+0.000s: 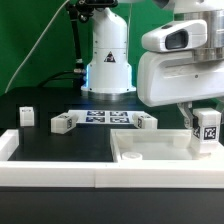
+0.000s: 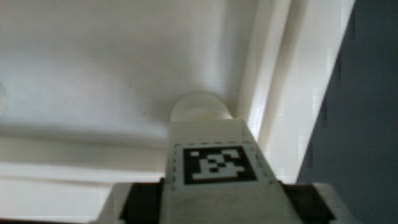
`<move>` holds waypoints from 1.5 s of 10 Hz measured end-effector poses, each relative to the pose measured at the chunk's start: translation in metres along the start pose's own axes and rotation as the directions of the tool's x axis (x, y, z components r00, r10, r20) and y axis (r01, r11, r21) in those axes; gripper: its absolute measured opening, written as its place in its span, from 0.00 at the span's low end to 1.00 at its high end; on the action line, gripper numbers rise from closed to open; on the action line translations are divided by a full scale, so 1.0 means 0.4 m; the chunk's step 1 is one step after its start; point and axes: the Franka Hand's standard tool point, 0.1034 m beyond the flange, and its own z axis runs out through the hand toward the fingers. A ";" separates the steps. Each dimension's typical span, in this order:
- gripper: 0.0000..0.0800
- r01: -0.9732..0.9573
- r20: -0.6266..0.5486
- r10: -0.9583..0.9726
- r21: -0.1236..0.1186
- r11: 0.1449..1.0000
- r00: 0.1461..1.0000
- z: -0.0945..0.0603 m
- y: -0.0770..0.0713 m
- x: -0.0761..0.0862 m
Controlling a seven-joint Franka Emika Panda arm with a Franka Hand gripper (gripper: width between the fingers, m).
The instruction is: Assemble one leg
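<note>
My gripper point(image 1: 203, 118) is shut on a leg point(image 1: 207, 130), a small white block with a black-and-white tag. It holds the leg upright over the right end of the large white panel point(image 1: 150, 148). In the wrist view the leg point(image 2: 217, 150) points away from my gripper point(image 2: 217, 203) toward the panel's inner surface point(image 2: 107, 80), close to its raised rim point(image 2: 285, 70). I cannot tell whether the tip touches the panel. Three more legs lie on the black table: one at the exterior view's left point(image 1: 26, 117), one point(image 1: 64, 123) and one point(image 1: 146, 122) beside the marker board.
The marker board point(image 1: 105, 117) lies flat in the middle of the table. The arm's white base point(image 1: 108, 60) stands behind it. A white border wall point(image 1: 50, 168) runs along the table's near edge.
</note>
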 end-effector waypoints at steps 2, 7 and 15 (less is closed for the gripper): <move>0.37 -0.214 -0.009 0.214 0.003 0.977 0.977 0.001 -0.004 0.002; 0.37 -0.758 -0.016 0.758 0.023 0.652 0.652 0.005 -0.013 0.001; 0.37 -0.999 0.063 0.998 0.039 0.017 0.020 0.011 -0.038 0.000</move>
